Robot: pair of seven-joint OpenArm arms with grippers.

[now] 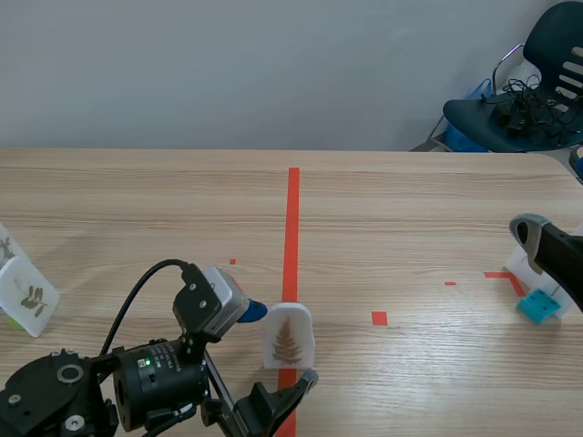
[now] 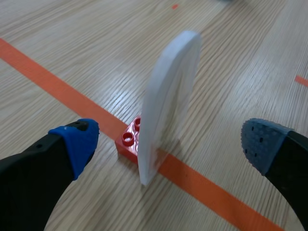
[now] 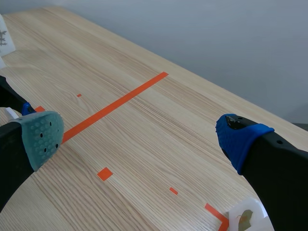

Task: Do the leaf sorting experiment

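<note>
The bench (image 1: 410, 209) is pale wood with fine grain, crossed by an orange-red tape line (image 1: 292, 228). The middle card (image 1: 289, 337) is white with a brown fern leaf; its brick base (image 2: 128, 139) is red. The left card (image 1: 27, 297) is white with an olive-green sprig. The black left jaws carry a bright blue pad (image 2: 77, 142) and a dotted grey-blue pad (image 2: 262, 142); the right jaws carry a dotted grey-green pad (image 3: 43, 137) and a blue pad (image 3: 238, 137). The chair (image 1: 537, 100) is dark blue.
</note>
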